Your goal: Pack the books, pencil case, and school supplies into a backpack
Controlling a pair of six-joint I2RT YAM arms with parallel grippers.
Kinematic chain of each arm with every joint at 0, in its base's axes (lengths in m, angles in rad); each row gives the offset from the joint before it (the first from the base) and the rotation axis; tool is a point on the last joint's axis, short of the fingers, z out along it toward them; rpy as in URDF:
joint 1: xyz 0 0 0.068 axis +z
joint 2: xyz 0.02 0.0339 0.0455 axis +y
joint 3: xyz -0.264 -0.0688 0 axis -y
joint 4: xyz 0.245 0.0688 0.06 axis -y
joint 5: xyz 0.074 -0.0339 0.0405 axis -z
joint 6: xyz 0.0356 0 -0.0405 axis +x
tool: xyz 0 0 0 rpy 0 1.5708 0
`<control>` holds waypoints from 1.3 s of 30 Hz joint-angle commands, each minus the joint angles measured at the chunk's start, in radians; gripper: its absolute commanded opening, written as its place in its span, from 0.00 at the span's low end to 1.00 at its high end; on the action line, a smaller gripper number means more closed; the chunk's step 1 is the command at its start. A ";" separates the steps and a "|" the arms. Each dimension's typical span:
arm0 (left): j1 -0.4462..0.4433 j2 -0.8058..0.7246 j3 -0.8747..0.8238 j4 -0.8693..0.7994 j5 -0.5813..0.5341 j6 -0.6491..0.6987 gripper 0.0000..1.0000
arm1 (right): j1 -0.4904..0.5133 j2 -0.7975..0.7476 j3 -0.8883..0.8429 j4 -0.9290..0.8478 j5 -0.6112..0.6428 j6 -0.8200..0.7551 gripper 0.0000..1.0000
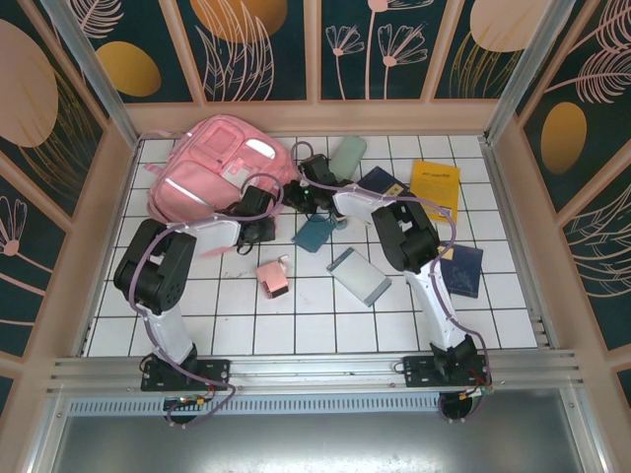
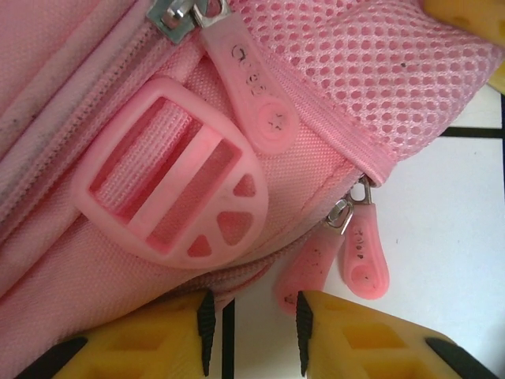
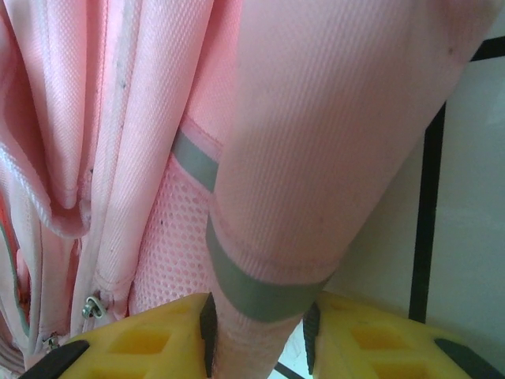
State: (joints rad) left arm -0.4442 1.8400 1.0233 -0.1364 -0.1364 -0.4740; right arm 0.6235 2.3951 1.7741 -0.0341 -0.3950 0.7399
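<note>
Right wrist view, right gripper (image 3: 256, 332) clamped on pink strap (image 3: 316, 158), left wrist view, left gripper (image 2: 252, 328) part-open, empty, by zipper pulls (image 2: 364, 257), overhead, backpack (image 1: 212, 168) well apart from yellow book (image 1: 435, 185)

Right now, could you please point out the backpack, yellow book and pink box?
backpack (image 1: 202, 187): top external view, pink fabric body.
yellow book (image 1: 435, 187): top external view, cover middle.
pink box (image 1: 273, 277): top external view, top face.

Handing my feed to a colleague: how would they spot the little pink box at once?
Find the big pink backpack at the table's far left. Come from it toward the near edge to the little box alone on white tiles. It is the only pink loose item, smaller than the flat grey-blue box on its right.
</note>
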 commanded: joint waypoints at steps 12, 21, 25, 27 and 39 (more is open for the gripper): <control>-0.042 0.085 0.066 -0.075 -0.094 0.016 0.15 | 0.010 0.033 0.031 -0.025 -0.034 0.014 0.07; -0.042 -0.048 -0.009 -0.118 -0.144 -0.013 0.20 | 0.047 0.001 0.004 -0.015 -0.038 0.014 0.00; -0.042 -0.167 -0.035 -0.109 -0.081 -0.025 0.26 | 0.073 -0.020 -0.018 -0.001 -0.036 0.027 0.00; -0.042 -0.188 -0.036 -0.114 -0.067 -0.020 0.28 | 0.080 -0.021 -0.016 -0.001 -0.036 0.031 0.00; -0.042 -0.033 0.039 -0.155 -0.055 -0.054 0.26 | 0.073 -0.009 -0.013 -0.009 -0.025 0.037 0.00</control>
State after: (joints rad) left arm -0.4866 1.7767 1.0252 -0.2504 -0.1909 -0.4984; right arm 0.6956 2.4050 1.7756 -0.0299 -0.4099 0.7658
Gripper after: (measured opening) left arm 0.258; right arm 0.049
